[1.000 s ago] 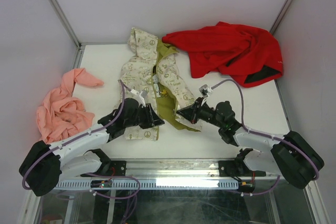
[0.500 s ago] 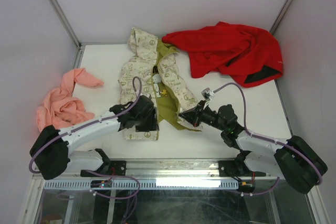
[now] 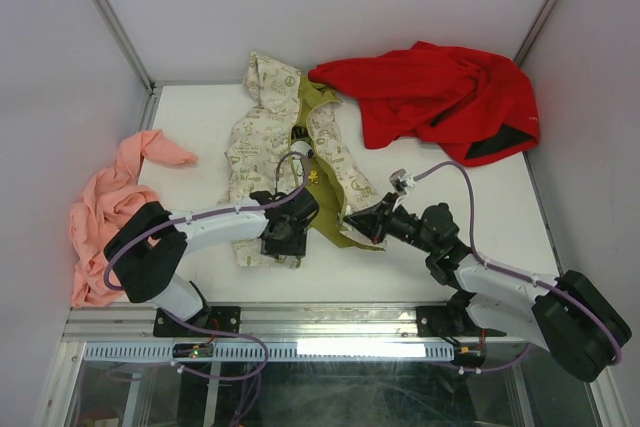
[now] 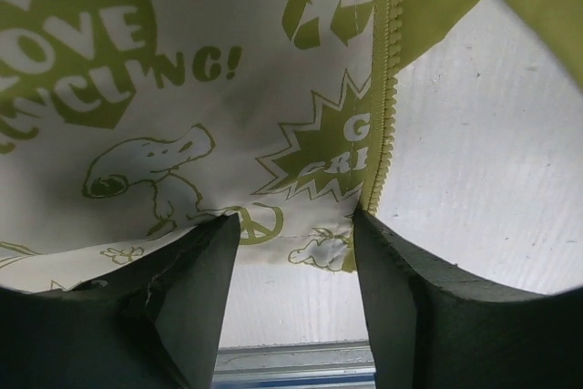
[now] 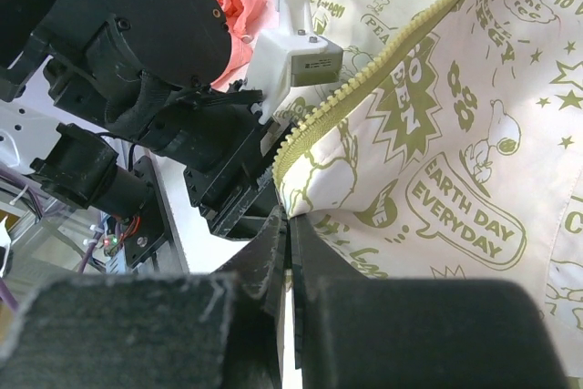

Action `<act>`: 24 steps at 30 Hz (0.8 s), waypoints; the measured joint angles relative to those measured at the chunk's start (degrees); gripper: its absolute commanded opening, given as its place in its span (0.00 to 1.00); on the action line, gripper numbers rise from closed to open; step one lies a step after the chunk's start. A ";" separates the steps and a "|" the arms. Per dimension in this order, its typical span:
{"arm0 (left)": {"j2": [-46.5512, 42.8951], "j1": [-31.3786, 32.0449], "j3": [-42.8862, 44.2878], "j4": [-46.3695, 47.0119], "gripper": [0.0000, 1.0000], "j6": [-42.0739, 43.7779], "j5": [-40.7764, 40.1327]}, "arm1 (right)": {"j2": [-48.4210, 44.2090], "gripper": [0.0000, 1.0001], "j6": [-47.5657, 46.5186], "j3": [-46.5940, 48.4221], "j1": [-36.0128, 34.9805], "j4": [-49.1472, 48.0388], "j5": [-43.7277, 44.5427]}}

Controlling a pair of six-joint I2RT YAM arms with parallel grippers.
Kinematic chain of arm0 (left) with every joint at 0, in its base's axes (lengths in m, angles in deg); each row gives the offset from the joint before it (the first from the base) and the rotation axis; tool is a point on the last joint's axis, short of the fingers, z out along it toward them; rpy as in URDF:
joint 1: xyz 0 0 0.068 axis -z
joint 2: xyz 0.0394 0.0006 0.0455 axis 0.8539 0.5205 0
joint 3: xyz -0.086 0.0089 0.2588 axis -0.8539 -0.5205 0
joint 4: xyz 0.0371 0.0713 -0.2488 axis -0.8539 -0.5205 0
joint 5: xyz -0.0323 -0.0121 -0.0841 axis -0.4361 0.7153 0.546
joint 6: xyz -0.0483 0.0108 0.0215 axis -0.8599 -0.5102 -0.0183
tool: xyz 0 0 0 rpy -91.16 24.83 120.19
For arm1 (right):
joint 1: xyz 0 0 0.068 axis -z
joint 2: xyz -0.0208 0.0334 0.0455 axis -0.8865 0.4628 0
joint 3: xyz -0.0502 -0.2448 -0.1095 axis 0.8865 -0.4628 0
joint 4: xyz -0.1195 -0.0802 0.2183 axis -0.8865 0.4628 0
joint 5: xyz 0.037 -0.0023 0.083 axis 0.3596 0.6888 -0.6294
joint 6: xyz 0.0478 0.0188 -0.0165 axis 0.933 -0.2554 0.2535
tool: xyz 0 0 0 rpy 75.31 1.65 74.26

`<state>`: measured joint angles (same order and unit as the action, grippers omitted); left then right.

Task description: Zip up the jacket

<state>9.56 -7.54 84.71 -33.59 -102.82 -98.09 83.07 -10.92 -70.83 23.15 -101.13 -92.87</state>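
jacket [image 3: 262, 137] is laid open mid-desk [image 3: 195, 117], hood toward the far side, green lining exposed between the two front panels; zip not yet joined. It is flanked by a pink garment [image 3: 105, 212] at the left edge and a red garment [image 3: 430, 97] far right, just beside the hood

right fingers [image 5: 346, 307] are pinched shut on the bottom corner of the right-hand panel, at the foot of its zip track [image 5: 383, 66]; judged to be held there so the track end is kept taut and presented for mating

left fingers [image 4: 182, 298] are spread wide, straddling the hem of the other panel, with the end of its teeth [image 4: 383, 88] just inside one finger; nothing is gripped. Placement is read as a pre-grasp on the matching corner

both track ends have to be brought together before the zip can be started, hence the two low grips near the hem; slider cannot be made out in any view

risk: thin hem could be missed on closure, or the panel dragged out of line
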 measured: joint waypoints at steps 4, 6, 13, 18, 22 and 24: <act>1.70 0.39 0.83 -0.52 0.54 0.11 -0.76 | -0.28 0.00 -0.04 -0.31 0.04 -0.04 0.04; 2.21 0.74 1.11 -0.74 0.50 0.11 -0.98 | -0.28 0.00 -0.02 -0.44 0.04 0.02 0.04; 2.80 1.44 0.87 0.33 0.24 -0.33 -1.11 | -0.28 0.00 -0.02 -0.44 0.07 -0.02 0.07; 0.35 1.44 -0.90 2.12 0.06 -0.66 -1.70 | -0.26 0.00 -0.04 -0.44 0.07 0.04 0.07; -2.43 1.44 -3.34 4.33 0.00 -0.96 -2.16 | -0.26 0.00 -0.35 -0.44 0.07 0.68 0.04; -4.04 1.44 -4.59 5.73 0.00 -1.11 -2.14 | -0.26 0.00 -0.55 -0.44 0.07 1.18 0.04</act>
<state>5.51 -6.10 80.12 -27.86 -103.93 -100.23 82.81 -11.47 -71.26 23.21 -99.95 -92.82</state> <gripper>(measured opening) 0.009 0.008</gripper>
